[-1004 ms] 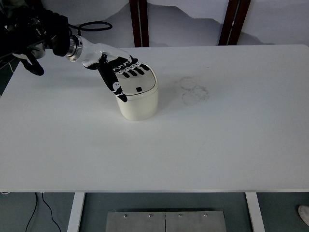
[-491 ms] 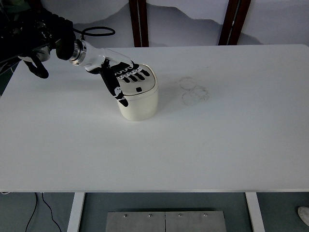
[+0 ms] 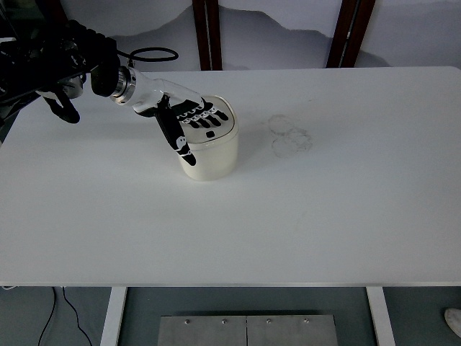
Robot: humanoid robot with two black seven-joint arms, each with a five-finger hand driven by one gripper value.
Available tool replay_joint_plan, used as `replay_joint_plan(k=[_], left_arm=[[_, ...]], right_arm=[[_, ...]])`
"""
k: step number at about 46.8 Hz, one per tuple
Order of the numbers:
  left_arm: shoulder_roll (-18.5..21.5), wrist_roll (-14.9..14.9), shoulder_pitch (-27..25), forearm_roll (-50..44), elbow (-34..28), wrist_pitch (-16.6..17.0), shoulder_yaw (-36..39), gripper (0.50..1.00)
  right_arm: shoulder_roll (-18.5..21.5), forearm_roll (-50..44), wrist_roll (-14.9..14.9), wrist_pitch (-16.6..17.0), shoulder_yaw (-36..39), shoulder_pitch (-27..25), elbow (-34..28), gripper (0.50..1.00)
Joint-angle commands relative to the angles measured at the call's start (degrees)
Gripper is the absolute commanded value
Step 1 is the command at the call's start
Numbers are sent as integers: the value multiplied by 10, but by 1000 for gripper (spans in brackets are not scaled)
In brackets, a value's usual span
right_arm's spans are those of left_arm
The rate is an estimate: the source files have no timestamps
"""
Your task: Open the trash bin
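A small cream trash bin (image 3: 213, 160) stands upright on the white table (image 3: 302, 216), left of centre. Its lid (image 3: 216, 128) is down, with a small dark square button on top. My left hand (image 3: 189, 122) reaches in from the upper left and lies flat on the lid. Its fingers (image 3: 204, 114) are spread across the lid's top and the thumb (image 3: 180, 143) hangs down the bin's left side. The hand holds nothing. The right arm is out of view.
Faint grey ring smudges (image 3: 289, 134) mark the table to the right of the bin. A black cable (image 3: 148, 52) loops above my left wrist. Dark wooden posts (image 3: 207, 32) stand behind the table's far edge.
My left hand has slid a little right and down over the lid, and the bin has shifted slightly right with it. The lid stays down.
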Motion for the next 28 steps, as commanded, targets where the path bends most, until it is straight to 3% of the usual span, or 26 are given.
replay_joint_plan(k=[1,21,28], left_arm=[[1,0,0,0,-4,0,1,1000],[11,-1,-9,-13,-1,0,-4,1000],[14,-1,-15,-72,13,0,-11,1000]], right_arm=[[0,0,0,0,0,0,0,991],[0,0,0,0,0,0,0,991],[0,0,0,0,0,0,0,991]])
